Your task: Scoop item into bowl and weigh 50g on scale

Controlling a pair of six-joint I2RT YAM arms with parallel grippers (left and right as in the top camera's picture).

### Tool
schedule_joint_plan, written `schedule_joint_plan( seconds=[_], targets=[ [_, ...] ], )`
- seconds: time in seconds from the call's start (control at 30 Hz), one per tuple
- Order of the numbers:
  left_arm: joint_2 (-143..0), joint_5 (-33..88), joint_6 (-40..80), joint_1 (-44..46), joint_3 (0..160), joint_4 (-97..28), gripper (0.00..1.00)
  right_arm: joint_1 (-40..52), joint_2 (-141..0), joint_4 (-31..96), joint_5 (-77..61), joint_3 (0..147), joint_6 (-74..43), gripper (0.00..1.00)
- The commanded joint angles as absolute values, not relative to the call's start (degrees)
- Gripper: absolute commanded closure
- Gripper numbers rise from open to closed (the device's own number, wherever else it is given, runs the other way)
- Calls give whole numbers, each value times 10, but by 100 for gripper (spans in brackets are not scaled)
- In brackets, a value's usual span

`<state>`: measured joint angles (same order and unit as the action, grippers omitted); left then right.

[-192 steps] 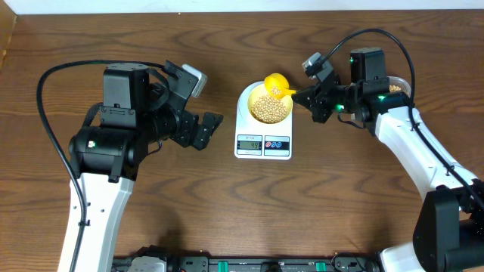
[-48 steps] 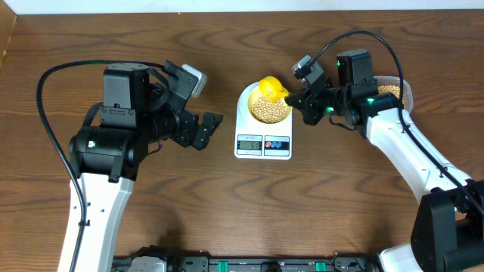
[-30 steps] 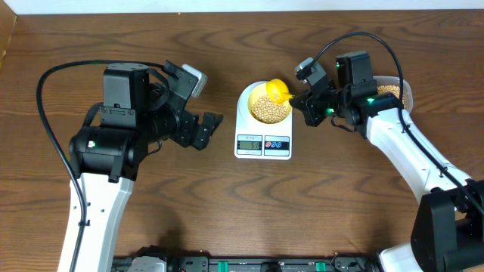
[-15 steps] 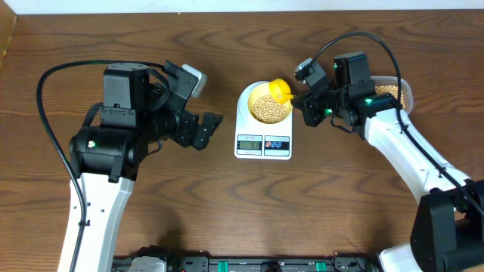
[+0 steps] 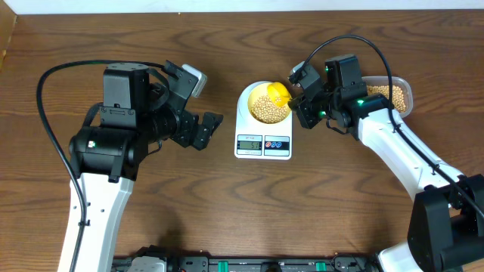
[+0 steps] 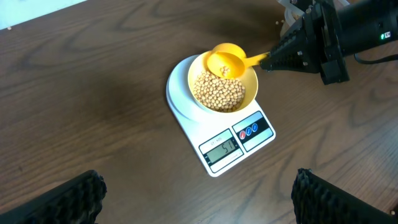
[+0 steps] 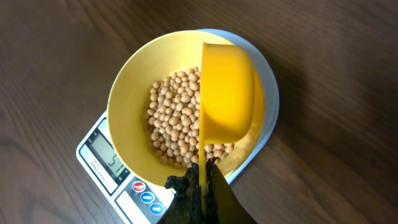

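Note:
The pale yellow bowl sits on the white scale and holds tan beans. My right gripper is shut on the handle of a bright yellow scoop, held tilted on its side over the bowl's right rim. My left gripper is open and empty, left of the scale, above bare table.
A clear plastic container with more beans stands at the back right, behind my right arm. The scale display reads about 51. The table's left edge shows at the far left.
My right gripper has shifted slightly left and turned the scoop further over the bowl. The left arm has not moved.

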<state>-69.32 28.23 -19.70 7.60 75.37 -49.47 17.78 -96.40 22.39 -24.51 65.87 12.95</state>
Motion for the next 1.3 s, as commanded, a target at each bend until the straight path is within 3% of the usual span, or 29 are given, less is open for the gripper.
schedule_joint_plan(
  seconds=[0.0, 1.27],
  targets=[
    [-692, 289, -197, 74, 752, -495, 2, 184, -967, 218, -239, 658, 125, 99],
    [-692, 289, -197, 74, 752, -495, 3, 214, -967, 204, -180, 650, 125, 99]
  ],
)
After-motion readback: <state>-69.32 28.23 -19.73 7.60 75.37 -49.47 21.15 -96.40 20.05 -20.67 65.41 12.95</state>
